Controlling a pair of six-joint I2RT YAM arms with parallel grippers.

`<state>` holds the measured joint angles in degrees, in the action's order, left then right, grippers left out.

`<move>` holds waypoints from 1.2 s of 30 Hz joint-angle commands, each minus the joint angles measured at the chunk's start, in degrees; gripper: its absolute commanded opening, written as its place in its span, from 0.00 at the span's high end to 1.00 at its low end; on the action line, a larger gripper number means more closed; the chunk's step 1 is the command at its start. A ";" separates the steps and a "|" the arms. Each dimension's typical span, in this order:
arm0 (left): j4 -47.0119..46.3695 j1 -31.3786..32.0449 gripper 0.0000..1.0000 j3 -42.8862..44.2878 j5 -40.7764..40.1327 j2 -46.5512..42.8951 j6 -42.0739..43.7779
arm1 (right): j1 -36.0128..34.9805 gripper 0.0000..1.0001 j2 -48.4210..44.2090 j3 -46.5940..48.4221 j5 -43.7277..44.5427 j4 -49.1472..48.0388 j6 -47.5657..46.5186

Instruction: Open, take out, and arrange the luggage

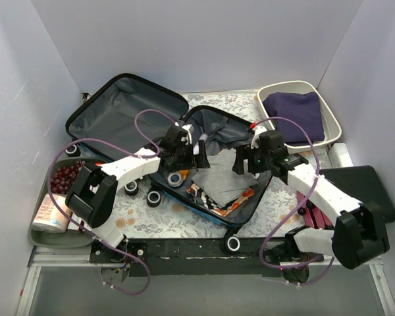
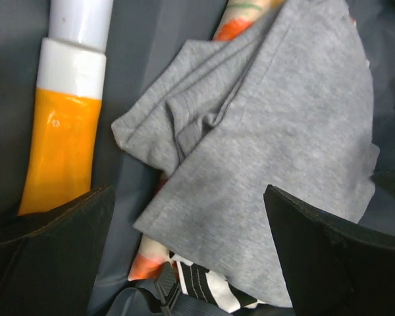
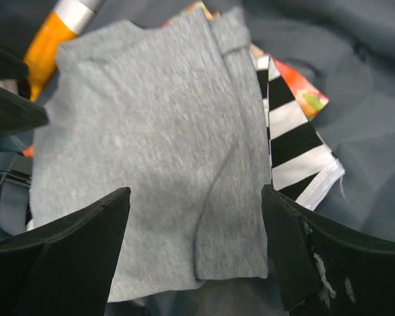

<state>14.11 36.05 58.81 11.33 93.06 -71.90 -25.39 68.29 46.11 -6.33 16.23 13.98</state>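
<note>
The luggage lies open on the table, lid flung back to the left. The left hand and right hand hang over its packed half, either side of a grey cloth. Behind, a purple cloth fills the white tub.

Left gripper, right gripper: jaws wide.
</note>
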 commanded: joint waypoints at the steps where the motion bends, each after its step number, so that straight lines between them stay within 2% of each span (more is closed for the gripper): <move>1: 5.39 -1.34 0.02 8.50 1.76 0.10 2.11 | -0.36 0.13 3.51 3.99 1.57 3.99 1.84; 5: 5.41 -1.42 0.02 9.84 3.52 0.55 1.59 | -0.72 0.14 5.01 5.05 1.58 3.73 1.76; 8: 1.54 -1.42 0.02 7.03 3.35 -0.77 2.11 | -0.80 0.15 5.80 3.55 2.28 1.97 0.88; 15: 2.76 -1.42 0.02 6.59 4.75 -1.12 2.55 | -0.80 0.13 12.73 7.68 4.22 6.97 -2.11; 19: 2.68 -1.42 0.02 4.04 6.42 -1.83 2.55 | -0.80 0.12 14.41 10.14 -0.24 6.10 -5.97; 24: 1.72 -1.42 0.02 2.54 7.92 -1.56 1.94 | -0.80 0.26 15.73 10.76 -5.79 6.18 -7.21; 29: -0.04 -1.42 0.02 1.22 8.27 -2.27 1.85 | -0.80 0.26 16.43 9.97 -9.93 7.15 -8.09; 32: 0.04 -1.42 0.02 1.14 7.74 -1.83 1.94 | -0.80 0.40 15.73 9.53 -8.71 6.89 -8.00; 33: -0.22 -1.42 0.02 1.14 7.57 -1.83 1.85 | -0.89 0.52 14.69 9.44 -8.35 6.89 -8.09; 35: -0.40 -1.42 0.02 1.14 7.48 -1.91 1.85 | -1.16 0.61 13.45 9.61 -7.47 6.71 -8.70; 36: -0.83 -1.34 0.02 1.14 7.48 -2.00 2.02 | -1.50 0.70 12.32 9.70 -7.47 6.71 -9.14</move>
<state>14.83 34.65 60.40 18.59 94.08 -70.35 -25.96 83.85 54.98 -12.86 22.50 6.50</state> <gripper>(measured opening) 0.982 0.424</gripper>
